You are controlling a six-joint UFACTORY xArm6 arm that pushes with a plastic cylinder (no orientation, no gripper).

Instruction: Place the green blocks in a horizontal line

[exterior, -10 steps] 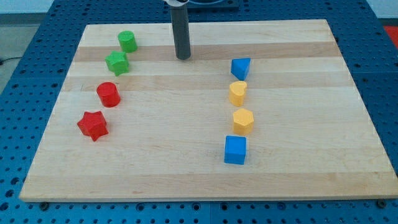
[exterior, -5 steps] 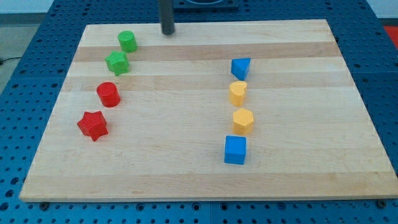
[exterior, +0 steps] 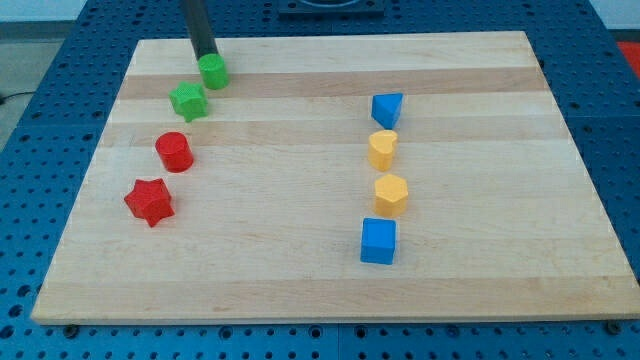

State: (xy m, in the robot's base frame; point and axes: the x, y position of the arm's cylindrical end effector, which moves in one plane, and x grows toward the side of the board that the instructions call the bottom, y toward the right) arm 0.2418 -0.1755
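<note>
A green cylinder (exterior: 213, 72) stands near the board's top left. A green star-shaped block (exterior: 188, 101) lies just below and to its left. My tip (exterior: 205, 55) is at the top edge of the green cylinder, touching it or nearly so, on its upper left side. The rod rises out of the view's top.
A red cylinder (exterior: 174, 151) and a red star (exterior: 149, 201) lie below the green blocks on the left. On the right, a column holds a blue wedge (exterior: 386, 108), a yellow heart (exterior: 382, 149), a yellow hexagon (exterior: 391, 194) and a blue cube (exterior: 378, 240). The wooden board (exterior: 300, 280) sits on a blue pegboard table.
My tip has moved from the board's top middle to the left, reaching the green cylinder. The cylinder has shifted slightly down and to the right.
</note>
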